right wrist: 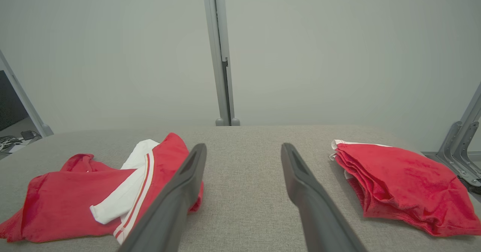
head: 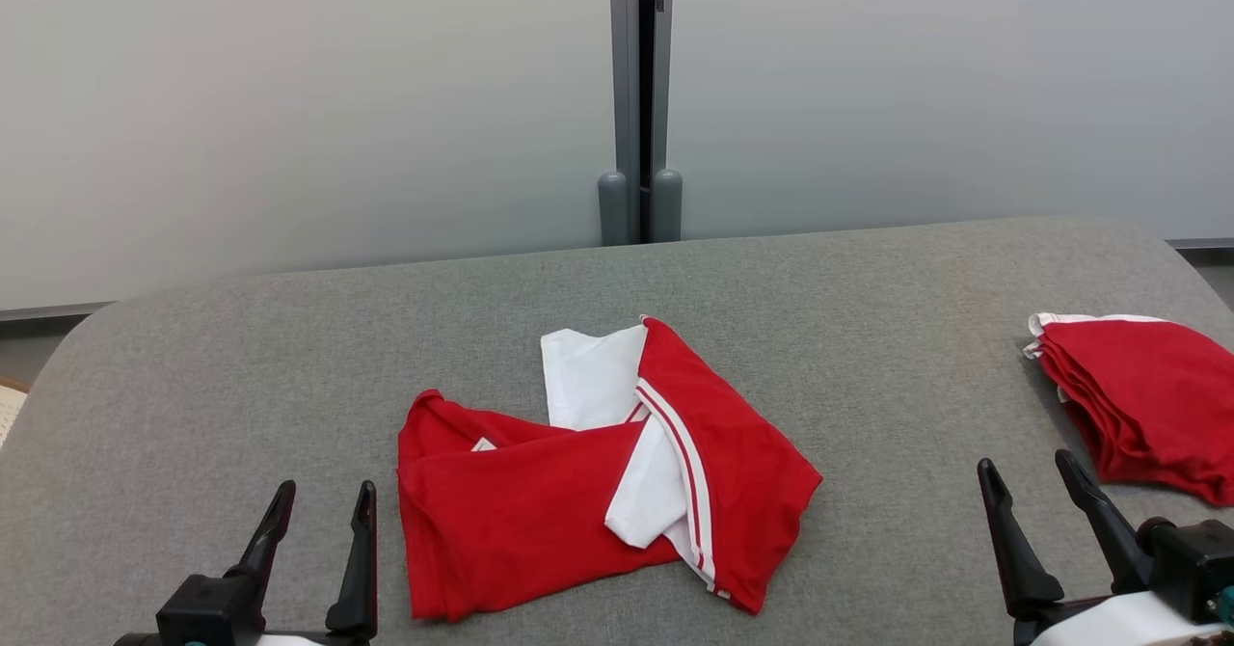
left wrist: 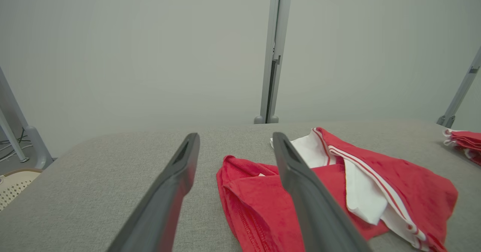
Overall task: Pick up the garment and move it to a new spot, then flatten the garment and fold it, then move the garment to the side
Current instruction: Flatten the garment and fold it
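Garment (head: 521,501), red and white, lies crumpled at lower centre; folded pile (head: 1147,395) at right edge. Left gripper (head: 326,488) and right gripper (head: 1024,460) gape, empty.

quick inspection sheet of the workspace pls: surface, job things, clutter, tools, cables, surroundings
surface: grey fabric table, no stains seen
job's things: red and white garment, crumpled at mid-table, not held
clutter: folded red stack at the table's right end
tools: left tool open, holding nothing; right tool open, holding nothing; both at the near edge
cables: loose cables on the floor past the table's left end
surroundings: pale panels joined by a grey post; cream perforated object low at left
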{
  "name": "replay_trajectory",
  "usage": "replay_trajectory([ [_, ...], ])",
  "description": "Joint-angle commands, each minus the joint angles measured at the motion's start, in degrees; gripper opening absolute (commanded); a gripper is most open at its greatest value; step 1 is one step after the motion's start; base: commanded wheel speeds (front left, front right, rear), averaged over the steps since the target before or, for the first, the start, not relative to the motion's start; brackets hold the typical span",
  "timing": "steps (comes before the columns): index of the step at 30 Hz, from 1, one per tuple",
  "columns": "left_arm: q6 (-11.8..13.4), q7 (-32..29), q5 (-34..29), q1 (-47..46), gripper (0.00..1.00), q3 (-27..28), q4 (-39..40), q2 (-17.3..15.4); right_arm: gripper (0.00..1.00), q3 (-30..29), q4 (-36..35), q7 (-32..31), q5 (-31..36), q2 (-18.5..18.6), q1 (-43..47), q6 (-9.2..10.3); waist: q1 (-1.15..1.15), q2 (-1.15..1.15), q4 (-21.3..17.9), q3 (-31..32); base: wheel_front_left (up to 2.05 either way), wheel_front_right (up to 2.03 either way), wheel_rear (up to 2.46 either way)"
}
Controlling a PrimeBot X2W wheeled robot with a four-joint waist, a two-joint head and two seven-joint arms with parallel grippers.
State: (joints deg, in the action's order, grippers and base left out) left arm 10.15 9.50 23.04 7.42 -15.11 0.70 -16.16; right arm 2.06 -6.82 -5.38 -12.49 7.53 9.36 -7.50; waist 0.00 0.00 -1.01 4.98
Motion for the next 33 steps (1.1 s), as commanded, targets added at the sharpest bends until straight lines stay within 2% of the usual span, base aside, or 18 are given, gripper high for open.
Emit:
replay_trajectory([
  [1, 0.3, 0.1, 0.1, 0.0, 1.0, 0.1, 0.2, -0.3, 1.0, -0.1, -0.3, 0.1, 0.0, 0.2, -0.2, 0.02, 0.0, 0.0, 0.1, 0.0, 0.0, 0.0, 0.0],
  [9, 0.4, 0.3, -0.2, -1.4, 1.0, -0.2, 0.7, -0.4, 1.0, 1.8, -0.2, -0.3, 0.0, 0.6, -1.3, 0.02, 0.0, 0.0, 1.7, -1.1, 0.0, 0.0, 0.0],
  [15, 0.2, 0.2, -0.8, -3.9, 1.0, -1.0, 1.4, -0.1, 1.0, 11.3, 3.2, -1.7, -0.9, 1.5, -3.8, 0.02, 0.0, 0.0, 4.6, -4.0, 0.0, 0.0, 0.0],
  [20, -0.5, 0.7, -1.1, -6.8, 1.0, -1.5, 0.9, 0.3, 1.0, 19.6, 8.9, -2.8, -1.6, 2.1, -6.6, 0.02, 0.0, 0.0, 7.4, -7.1, 0.0, 0.0, 0.0],
  [26, -0.9, 1.8, -0.5, -9.1, 1.0, -1.3, -0.6, 0.6, 1.0, 23.7, 16.5, -1.3, -1.4, 1.7, -11.4, 0.02, 0.0, 0.0, 9.2, -10.3, 0.0, 0.0, 0.0],
  [32, -1.5, 3.1, -0.2, -10.9, 1.0, -0.9, -2.2, 1.0, 1.0, 24.4, 25.4, -0.4, 1.3, 0.9, -16.1, 0.02, 0.0, 0.0, 10.1, -12.1, 0.0, 0.0, 0.0],
  [33, -1.5, 3.3, -0.2, -11.1, 1.0, -1.0, -2.5, 1.1, 0.47, 24.1, 26.5, -0.3, 1.9, 0.7, -16.8, 0.02, 0.0, 0.0, 10.2, -12.2, 0.0, 0.0, 0.0],
])
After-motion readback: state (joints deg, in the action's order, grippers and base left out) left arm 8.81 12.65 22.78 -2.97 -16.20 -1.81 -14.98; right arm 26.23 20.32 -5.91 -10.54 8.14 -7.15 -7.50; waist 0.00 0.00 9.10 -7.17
